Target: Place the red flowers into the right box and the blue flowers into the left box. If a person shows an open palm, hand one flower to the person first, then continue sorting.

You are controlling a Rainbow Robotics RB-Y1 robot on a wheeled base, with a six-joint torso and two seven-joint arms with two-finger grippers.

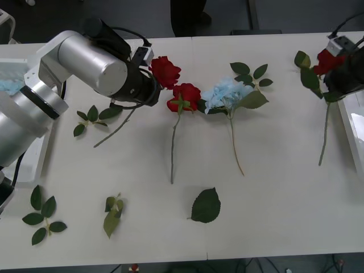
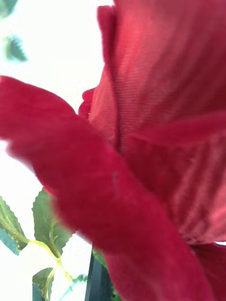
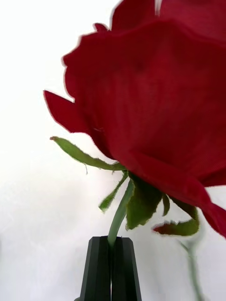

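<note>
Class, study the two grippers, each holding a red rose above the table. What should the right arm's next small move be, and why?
Probably carry its red rose slightly rightward over the right box and release. The right gripper holds it beside that tray's rim, stem hanging over the table. The left gripper, shut on another rose's stem, sits much farther away.

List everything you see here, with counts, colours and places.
red roses: three, deep red; one lying mid-table, one in each end effector
blue flowers: pale blue; one mid-table, more in left box
loose leaves: four pieces, green, table's near and left parts
left box: one, white, left edge
right box: one, white, right edge
left end effector: black, shut on rose stem
right end effector: black, beside right box, holding rose
</note>
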